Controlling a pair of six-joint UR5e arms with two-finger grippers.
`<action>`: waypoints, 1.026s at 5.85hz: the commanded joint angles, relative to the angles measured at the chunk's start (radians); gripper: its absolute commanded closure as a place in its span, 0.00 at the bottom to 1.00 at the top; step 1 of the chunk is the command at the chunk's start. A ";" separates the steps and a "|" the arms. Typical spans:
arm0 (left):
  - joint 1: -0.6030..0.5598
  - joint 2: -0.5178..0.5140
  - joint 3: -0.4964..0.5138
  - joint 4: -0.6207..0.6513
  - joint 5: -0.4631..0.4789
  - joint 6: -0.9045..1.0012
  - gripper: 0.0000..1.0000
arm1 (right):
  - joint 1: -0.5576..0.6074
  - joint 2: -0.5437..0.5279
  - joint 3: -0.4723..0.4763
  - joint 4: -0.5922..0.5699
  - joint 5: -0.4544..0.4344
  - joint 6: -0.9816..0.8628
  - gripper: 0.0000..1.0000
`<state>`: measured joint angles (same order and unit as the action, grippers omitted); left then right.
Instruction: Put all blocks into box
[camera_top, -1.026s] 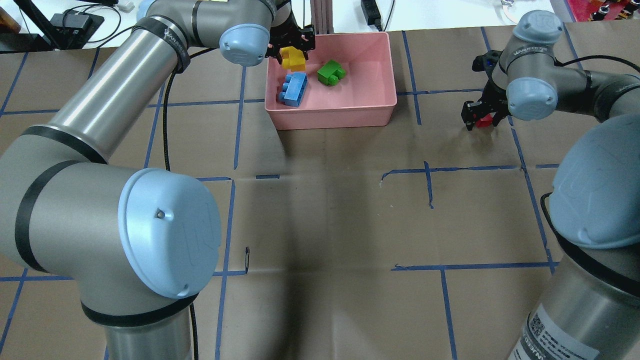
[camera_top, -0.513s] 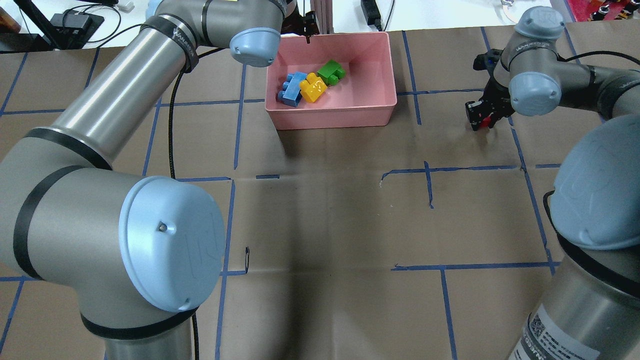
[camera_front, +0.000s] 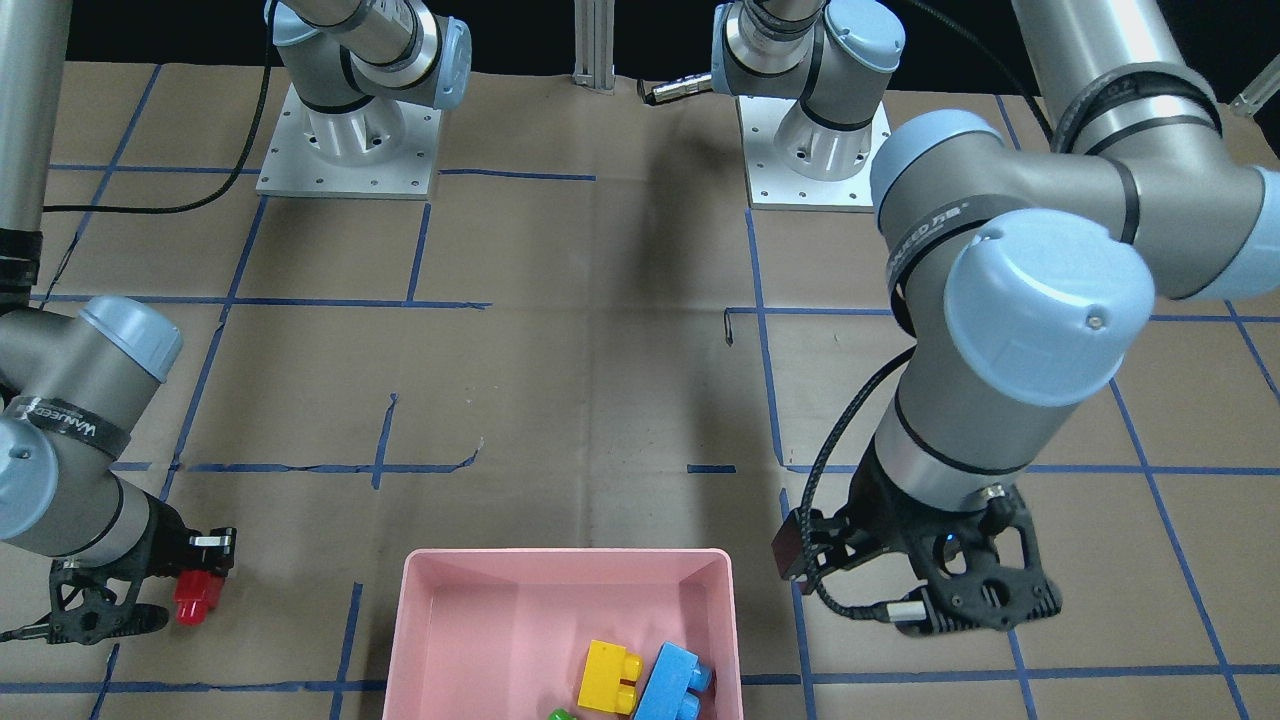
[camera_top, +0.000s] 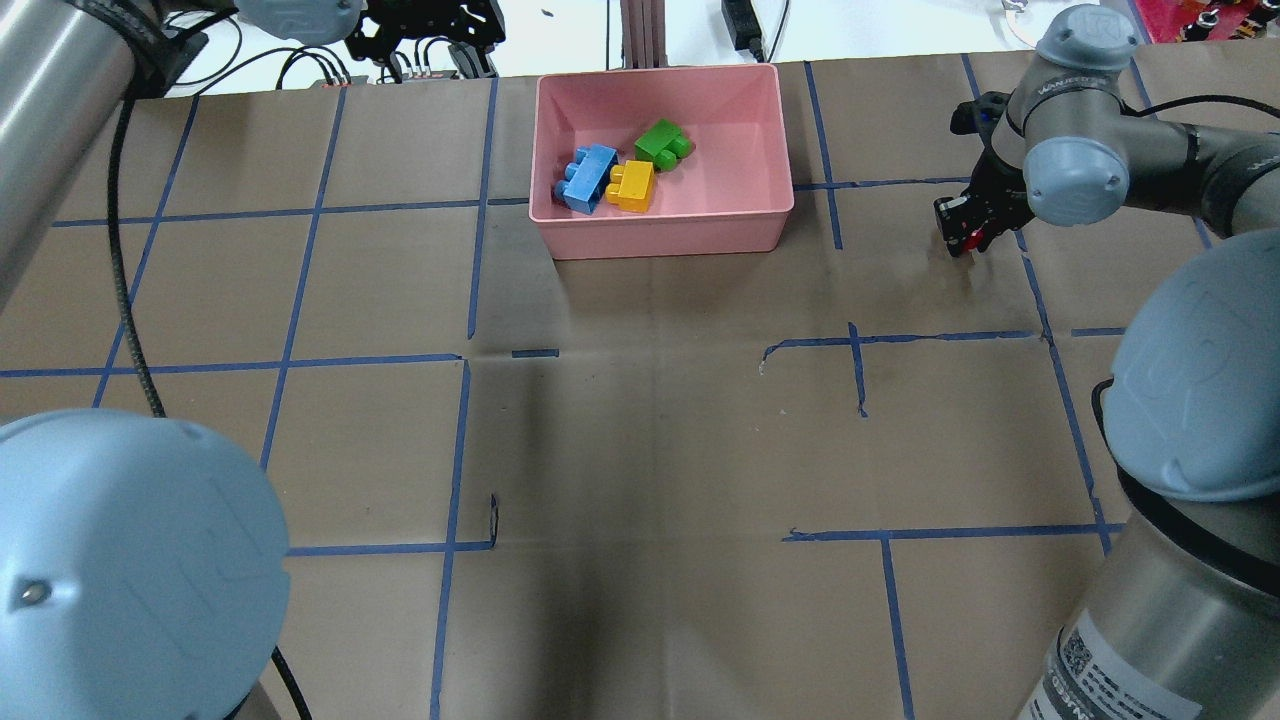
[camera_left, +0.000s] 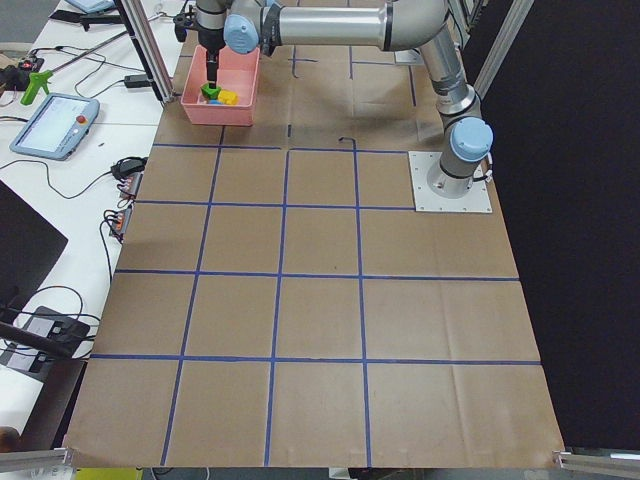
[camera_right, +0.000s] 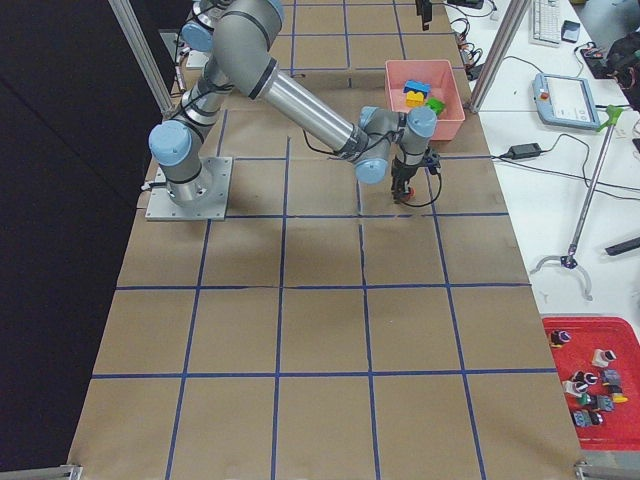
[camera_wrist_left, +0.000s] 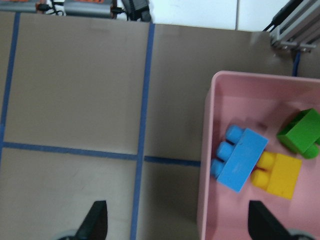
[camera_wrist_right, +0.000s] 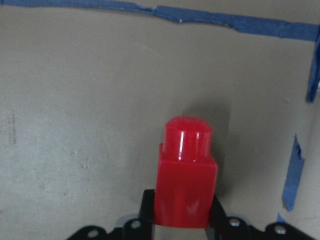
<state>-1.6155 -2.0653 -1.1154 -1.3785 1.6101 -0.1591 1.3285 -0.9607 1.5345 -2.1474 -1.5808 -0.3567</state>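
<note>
With the left gripper (camera_wrist_left: 177, 221) spread empty, the right gripper (camera_top: 963, 232) clenches the red brick (camera_wrist_right: 186, 182) well apart from the box (camera_top: 665, 234), only by its base end, so it may twist out during carrying.

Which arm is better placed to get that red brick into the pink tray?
The right: the right gripper grips the red brick; the left gripper is open and empty near the box.

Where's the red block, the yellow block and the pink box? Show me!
red block (camera_wrist_right: 186, 187): right wrist view, on its flat front face.
yellow block (camera_top: 636, 189): overhead view, on its flat body.
pink box (camera_top: 680, 235): overhead view, on its near outside wall.
</note>
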 joint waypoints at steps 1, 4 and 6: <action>0.017 0.194 -0.171 -0.156 -0.004 0.024 0.03 | 0.007 -0.033 -0.107 0.017 -0.002 -0.017 0.96; 0.054 0.400 -0.305 -0.229 -0.010 0.128 0.03 | 0.224 -0.023 -0.299 -0.041 0.252 -0.045 0.96; 0.049 0.465 -0.378 -0.214 -0.010 0.138 0.04 | 0.415 0.034 -0.312 -0.200 0.255 0.241 0.97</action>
<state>-1.5664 -1.6250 -1.4615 -1.6008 1.5997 -0.0277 1.6499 -0.9536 1.2302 -2.2759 -1.3336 -0.2578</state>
